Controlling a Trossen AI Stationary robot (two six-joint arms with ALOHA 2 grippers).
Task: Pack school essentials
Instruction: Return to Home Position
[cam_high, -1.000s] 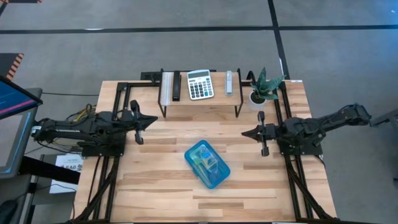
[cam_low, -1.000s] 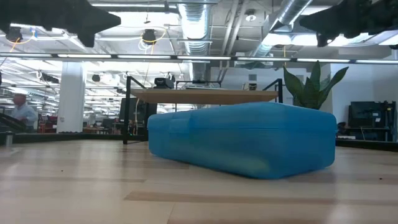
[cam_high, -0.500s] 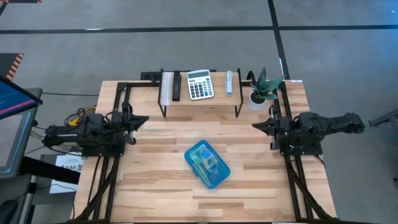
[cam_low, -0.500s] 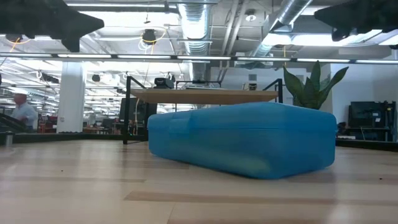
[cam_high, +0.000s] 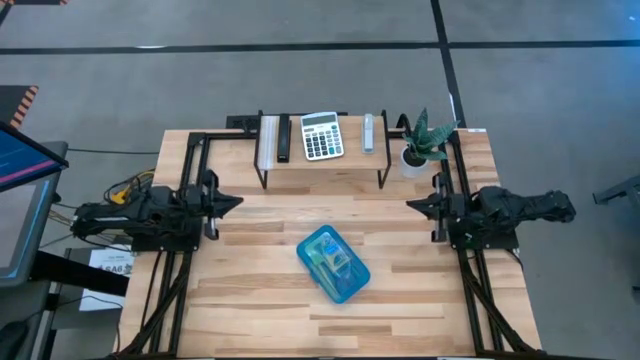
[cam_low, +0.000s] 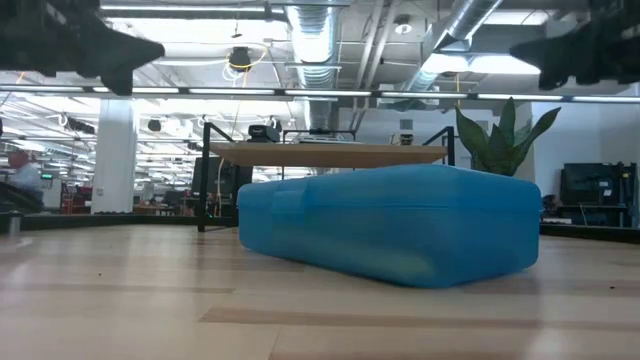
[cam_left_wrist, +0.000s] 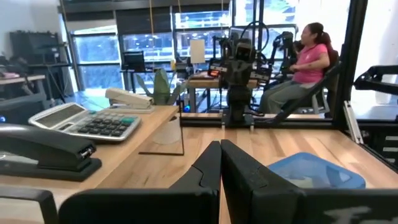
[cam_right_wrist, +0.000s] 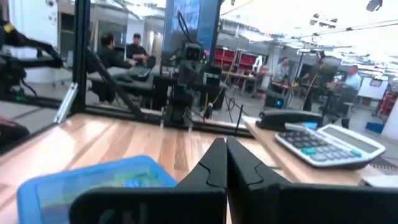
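The wooden tabletop (cam_high: 260, 300) carries a closed translucent blue case (cam_high: 333, 264), which lies diagonally near the middle. At the far edge stands a low shelf (cam_high: 353, 152) on black legs, and a small potted plant (cam_high: 413, 156) is just beside it. On the shelf a calculator (cam_high: 322, 136) rests between a black stapler (cam_high: 283, 139) and a pale stapler (cam_high: 368, 133).

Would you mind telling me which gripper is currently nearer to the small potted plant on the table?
Right. The right gripper, shut, sits close by the potted plant on the right side of the table; the left gripper, also shut, is far off at the opposite side.
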